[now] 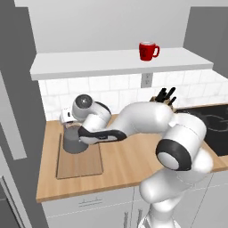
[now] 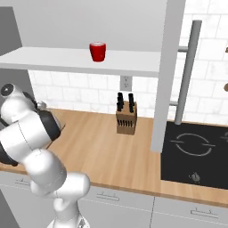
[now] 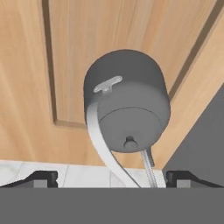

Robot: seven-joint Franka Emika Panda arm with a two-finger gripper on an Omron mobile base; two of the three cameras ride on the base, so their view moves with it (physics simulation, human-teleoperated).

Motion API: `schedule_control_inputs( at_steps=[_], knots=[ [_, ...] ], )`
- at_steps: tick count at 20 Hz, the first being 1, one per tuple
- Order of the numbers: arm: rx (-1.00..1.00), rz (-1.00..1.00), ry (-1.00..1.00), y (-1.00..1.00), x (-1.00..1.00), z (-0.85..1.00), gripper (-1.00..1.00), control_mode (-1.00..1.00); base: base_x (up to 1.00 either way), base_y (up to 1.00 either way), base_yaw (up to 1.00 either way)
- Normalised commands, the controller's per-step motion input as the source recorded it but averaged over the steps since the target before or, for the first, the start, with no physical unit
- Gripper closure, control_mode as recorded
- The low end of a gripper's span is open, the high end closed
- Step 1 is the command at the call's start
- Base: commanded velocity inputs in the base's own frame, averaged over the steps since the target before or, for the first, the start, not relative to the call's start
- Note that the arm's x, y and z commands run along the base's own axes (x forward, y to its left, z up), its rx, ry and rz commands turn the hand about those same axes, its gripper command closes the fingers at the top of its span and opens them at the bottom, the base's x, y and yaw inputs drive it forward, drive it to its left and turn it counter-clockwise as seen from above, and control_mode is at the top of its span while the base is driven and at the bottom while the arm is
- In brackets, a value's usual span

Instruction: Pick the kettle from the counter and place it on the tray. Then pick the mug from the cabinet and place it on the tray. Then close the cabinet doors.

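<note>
Left base view: the kettle (image 1: 73, 141) stands on the tray (image 1: 80, 165), at the tray's far end, about 9 o'clock from the arm's elbow. The tray lies at the left end of the counter (image 1: 133, 162), close to the grey wall at 9 o'clock, with bare board toward 6 o'clock. The gripper (image 1: 70, 126) sits directly above the kettle; its fingers cannot be made out here. The mug (image 1: 148, 50) stands on the cabinet (image 1: 116, 62) shelf at 12 o'clock, near the front edge, with free shelf on either side. A knife block (image 1: 164, 98) stands against the wall at 2 o'clock, a dark cooktop (image 1: 213, 127) at 3 o'clock.

Right base view: this side shows an open cabinet door (image 2: 165, 75) edge-on with its bar handle (image 2: 187, 71), at 1 o'clock. The mug (image 2: 97, 51) is at 11 o'clock, the knife block (image 2: 126, 114) mid-counter, wide bare wood around it.

Hand view: the kettle (image 3: 129, 105) is seen from above, its wire handle (image 3: 103, 144) arching toward 6 o'clock. The fingertips (image 3: 41, 178) stand wide apart, clear of the kettle, holding nothing.
</note>
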Motion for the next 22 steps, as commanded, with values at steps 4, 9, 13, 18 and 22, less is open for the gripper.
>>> schedule_control_inputs(
  at_steps=[4,9,13,18,22],
  knots=[
    [0.00,0.00,0.00,-0.09,-0.36,0.33,-1.00,-1.00,0.00,0.00,0.00],
    [0.00,0.00,0.00,-0.15,-0.33,0.22,-1.00,-1.00,0.00,0.00,0.00],
    [0.00,0.00,0.00,-0.23,-0.38,0.25,-1.00,-1.00,0.00,0.00,0.00],
    [0.00,-0.01,-0.08,-0.30,-0.50,0.37,-1.00,-1.00,0.00,0.00,0.00],
    [0.01,-0.03,-0.10,-0.38,-0.53,0.49,-1.00,-1.00,0.00,0.00,0.00]
  ],
)
